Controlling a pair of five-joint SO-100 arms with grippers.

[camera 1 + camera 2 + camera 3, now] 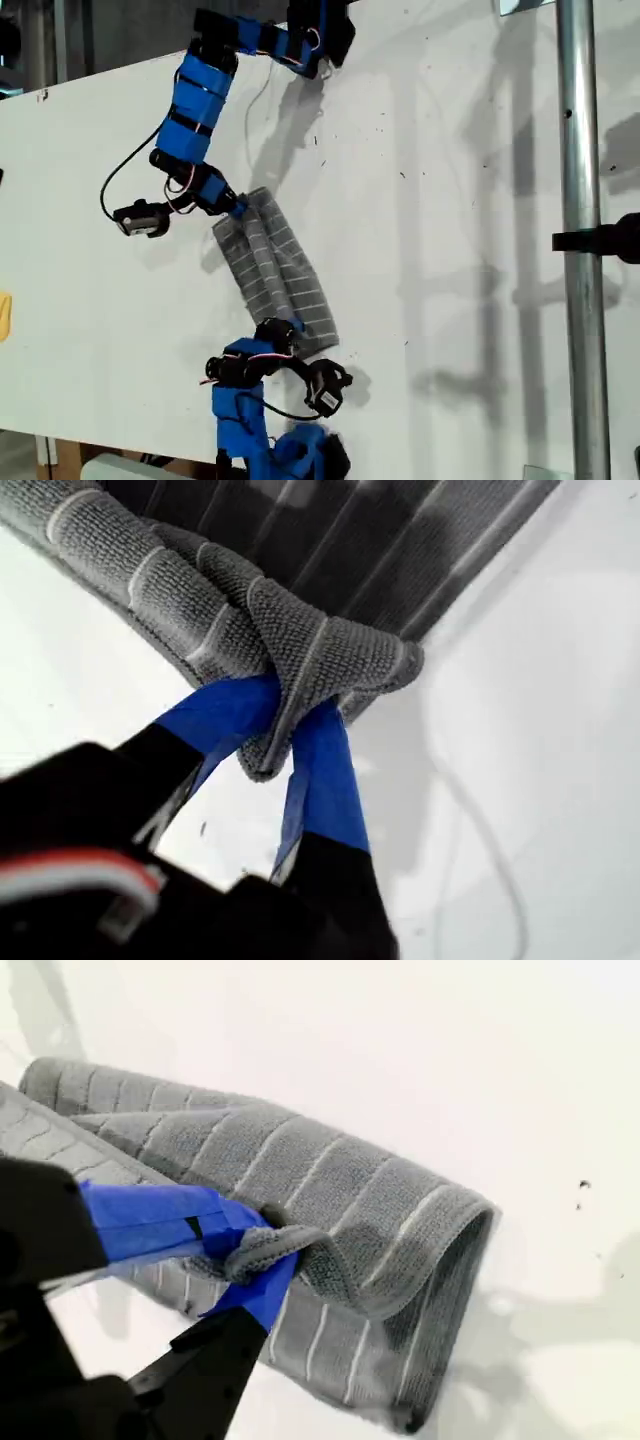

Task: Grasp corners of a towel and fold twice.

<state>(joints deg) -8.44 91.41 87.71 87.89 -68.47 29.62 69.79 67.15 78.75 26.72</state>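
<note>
On the white counter point(450, 200) the towel point(280, 275) is lying half-rolled between both arms. My first gripper point(285, 730) and my second gripper point(255, 1260) are each pinching a bunched corner, jaws nearly closed. Thin bites are risking slippage; uneven pulling could be twisting the fold.

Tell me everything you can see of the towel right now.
The towel is grey, soft-looking ribbed cloth with thin white stripes. It lies on the white table, partly folded into a long strip with rolled layers. My first hand pinches a bunched corner at one end; my second hand clamps a fold of its edge at the other. Both gripped ends look lifted slightly; the middle rests on the table.
</note>
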